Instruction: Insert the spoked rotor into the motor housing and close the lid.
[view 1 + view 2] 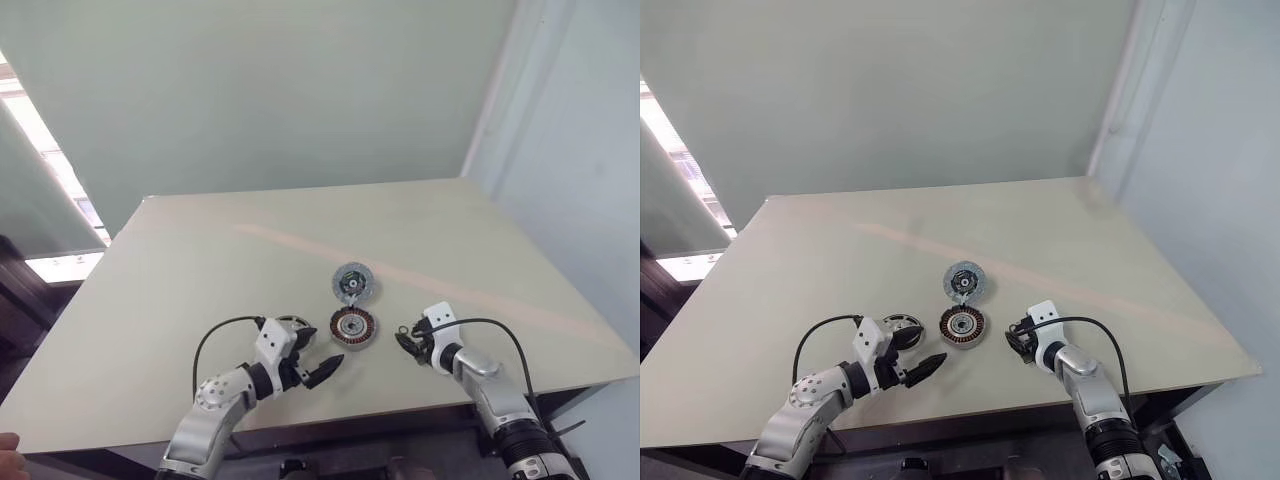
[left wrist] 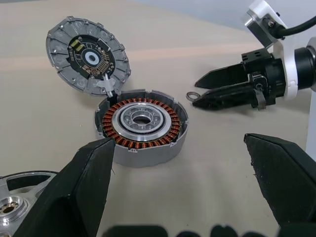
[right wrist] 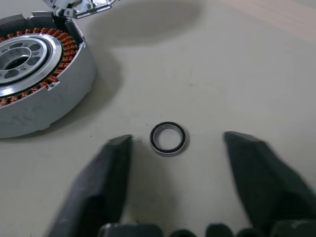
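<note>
Copper-brown in its ring of windings, silver at the hub: small round motor housing, flat on the beige worktop between the two arms, mouth upward and so ready to receive. Flat round grey metal lid with dark centre, tipped back at the housing's far edge and touching it there, inner face showing, apparently left open to keep the cavity free.

Small round silver-grey spoked rotor, lying on the worktop just beside the housing on the left arm's side, not yet inserted and gripped by nothing. Left tool low over the worktop, spread wide and empty, aimed at the housing with the rotor beside one finger; seemingly waiting its turn.

Right tool on the housing's other side, down near the surface, black fingers partly spread with a tiny thin dark-edged metal ring between the tips, untouched as far as can be seen. Probably lined up to pinch that ring, perhaps to seat it or clear it away before the rotor goes in.
</note>
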`<state>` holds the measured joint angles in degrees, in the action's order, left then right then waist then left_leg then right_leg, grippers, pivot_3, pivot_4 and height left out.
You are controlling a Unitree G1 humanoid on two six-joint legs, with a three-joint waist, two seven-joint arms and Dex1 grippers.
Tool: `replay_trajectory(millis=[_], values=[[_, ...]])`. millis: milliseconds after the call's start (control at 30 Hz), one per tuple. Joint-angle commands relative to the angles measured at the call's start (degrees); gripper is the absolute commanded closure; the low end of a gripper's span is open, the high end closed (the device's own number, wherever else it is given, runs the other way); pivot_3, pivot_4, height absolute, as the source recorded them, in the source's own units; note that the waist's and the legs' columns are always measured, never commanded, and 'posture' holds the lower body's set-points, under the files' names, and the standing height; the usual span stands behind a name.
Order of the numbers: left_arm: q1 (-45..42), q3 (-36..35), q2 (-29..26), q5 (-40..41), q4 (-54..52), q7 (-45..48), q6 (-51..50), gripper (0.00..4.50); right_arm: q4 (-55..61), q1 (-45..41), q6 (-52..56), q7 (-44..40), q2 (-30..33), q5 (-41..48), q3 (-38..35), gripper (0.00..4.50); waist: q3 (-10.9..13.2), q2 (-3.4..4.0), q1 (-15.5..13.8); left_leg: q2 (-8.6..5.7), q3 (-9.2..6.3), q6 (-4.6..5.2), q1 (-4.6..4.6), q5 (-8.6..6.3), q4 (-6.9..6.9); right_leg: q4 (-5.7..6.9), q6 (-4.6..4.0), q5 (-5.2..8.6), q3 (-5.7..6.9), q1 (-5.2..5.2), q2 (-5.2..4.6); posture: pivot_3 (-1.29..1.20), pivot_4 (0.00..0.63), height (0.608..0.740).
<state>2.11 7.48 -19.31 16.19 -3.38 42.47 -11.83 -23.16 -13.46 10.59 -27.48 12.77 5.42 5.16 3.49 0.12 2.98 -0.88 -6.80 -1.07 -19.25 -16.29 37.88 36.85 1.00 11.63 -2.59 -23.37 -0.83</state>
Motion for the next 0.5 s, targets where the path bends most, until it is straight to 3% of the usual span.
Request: replay_trajectory(millis=[33, 133, 500], values=[[-0.7, 0.0, -0.2, -0.3, -0.5, 0.1, 0.6, 0.00, 0.1, -1.1, -0.2, -0.3, -0.5, -0.4, 0.4, 2.66, 0.0, 0.00, 0.0, 0.00, 0.00, 0.00, 0.00, 0.00, 0.00, 0.00, 0.00, 0.00, 0.00, 0.00, 0.00, 0.00, 0.000, 0.740], [-0.8, 0.1, -0.3, -0.3, -0.4, 0.1, 0.6, 0.00, -0.1, -1.3, -0.2, -0.3, -0.5, -0.5, 0.3, 3.69, 0.0, 0.00, 0.0, 0.00, 0.00, 0.00, 0.00, 0.00, 0.00, 0.00, 0.00, 0.00, 0.00, 0.00, 0.00, 0.00, 0.000, 0.740], [-1.0, -0.1, -0.4, -0.7, 0.2, -0.1, 1.4, 0.00, 2.0, -2.4, -0.4, 0.5, -1.0, 0.9, -1.6, 3.71, 0.0, 0.00, 0.0, 0.01, 0.03, 0.00, 0.03, 0.00, 0.01, 0.01, 0.00, 0.00, -0.01, 0.01, 0.00, 0.00, 0.000, 0.740]])
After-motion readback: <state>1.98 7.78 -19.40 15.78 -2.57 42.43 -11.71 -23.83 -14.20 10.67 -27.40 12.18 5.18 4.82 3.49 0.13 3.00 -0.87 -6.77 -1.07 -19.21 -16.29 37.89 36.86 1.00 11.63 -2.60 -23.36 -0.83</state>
